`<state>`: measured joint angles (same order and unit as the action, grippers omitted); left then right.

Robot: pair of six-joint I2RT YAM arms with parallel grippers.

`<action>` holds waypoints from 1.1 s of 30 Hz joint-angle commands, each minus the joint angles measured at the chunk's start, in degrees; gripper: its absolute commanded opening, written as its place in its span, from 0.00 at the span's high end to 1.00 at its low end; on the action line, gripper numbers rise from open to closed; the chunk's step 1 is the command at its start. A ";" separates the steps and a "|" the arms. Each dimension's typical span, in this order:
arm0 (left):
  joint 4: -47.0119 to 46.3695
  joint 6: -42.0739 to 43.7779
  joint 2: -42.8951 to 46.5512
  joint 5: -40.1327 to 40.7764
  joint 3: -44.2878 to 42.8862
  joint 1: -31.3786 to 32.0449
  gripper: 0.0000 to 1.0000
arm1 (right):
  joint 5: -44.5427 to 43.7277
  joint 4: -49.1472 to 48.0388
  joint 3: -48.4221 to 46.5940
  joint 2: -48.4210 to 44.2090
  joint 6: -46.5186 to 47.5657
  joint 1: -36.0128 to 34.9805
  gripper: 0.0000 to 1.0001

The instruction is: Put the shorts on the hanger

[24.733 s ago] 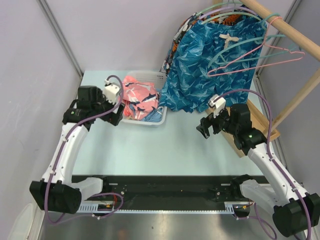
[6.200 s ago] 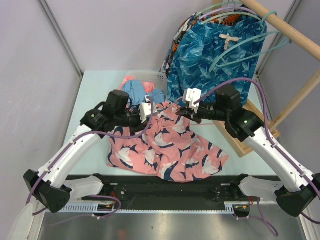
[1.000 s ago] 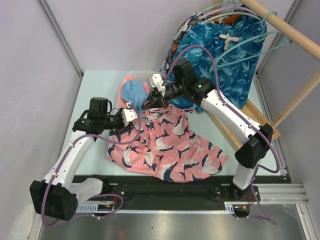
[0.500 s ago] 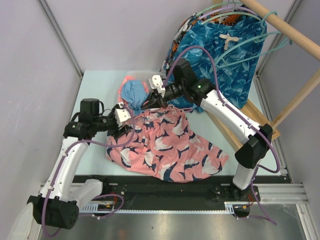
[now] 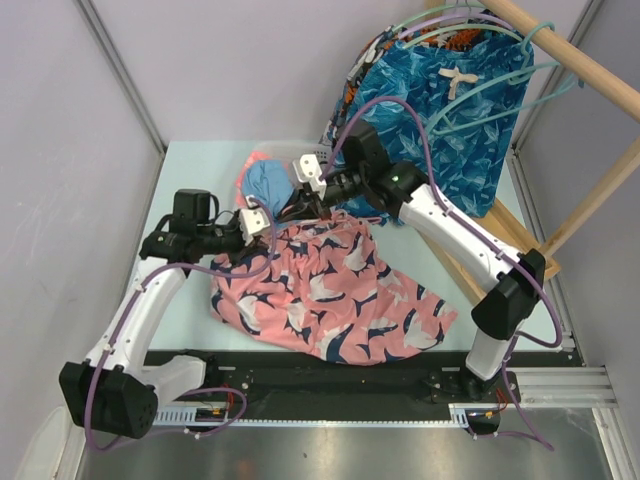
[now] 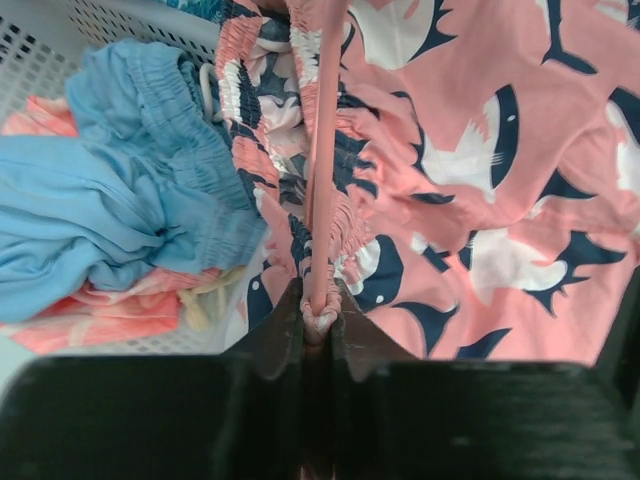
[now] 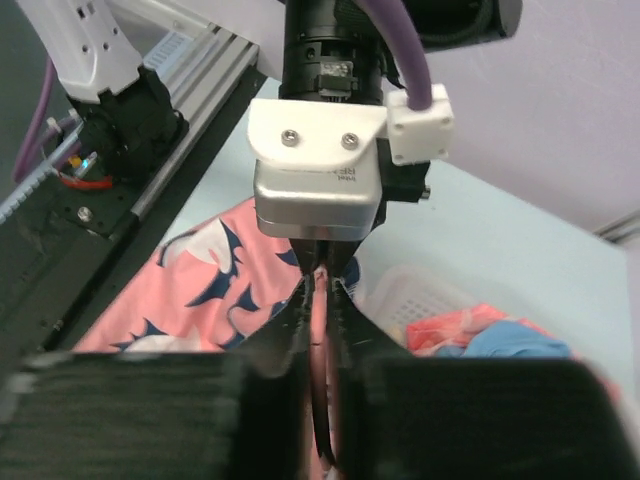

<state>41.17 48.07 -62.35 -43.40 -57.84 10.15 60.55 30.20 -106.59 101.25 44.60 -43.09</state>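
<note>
The coral-pink shorts (image 5: 340,290) with the navy and white print lie spread on the table, waistband towards the back left. In the left wrist view the thin pink hanger (image 6: 325,150) runs along the gathered waistband of the shorts (image 6: 480,150). My left gripper (image 5: 272,222) (image 6: 318,315) is shut on the waistband end, bunched round the hanger's tip. Facing it close by, my right gripper (image 5: 298,205) (image 7: 320,285) is shut on the hanger's bar (image 7: 318,350) above the shorts (image 7: 200,290). Most of the hanger lies bare over the fabric.
A white basket (image 5: 318,155) behind the grippers holds a light-blue garment (image 5: 268,182) (image 6: 100,200). Blue leaf-print shorts (image 5: 440,110) and teal hangers (image 5: 490,85) hang from the wooden rail (image 5: 570,50) at the back right. Its wooden base (image 5: 510,240) stands on the table's right side.
My left gripper drew back to the left with its jaws apart, then returned and shut on the waistband end. The right gripper moved far to the left and up and shut on the hanger.
</note>
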 commanded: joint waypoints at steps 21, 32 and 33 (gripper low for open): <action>5.85 16.00 6.62 -1.43 4.23 0.04 1.00 | -19.42 -5.60 17.37 -6.77 -28.62 14.09 0.39; 7.09 15.56 8.64 -0.02 4.93 0.04 1.00 | -26.54 -2.95 21.86 -1.50 -21.67 14.00 0.39; 6.82 15.21 8.65 -0.11 5.02 -0.04 1.00 | -26.80 -3.38 22.38 -0.45 -21.75 14.00 0.39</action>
<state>48.25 62.06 -55.20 -42.61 -52.49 10.11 36.38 27.38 -84.82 99.07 20.25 -29.02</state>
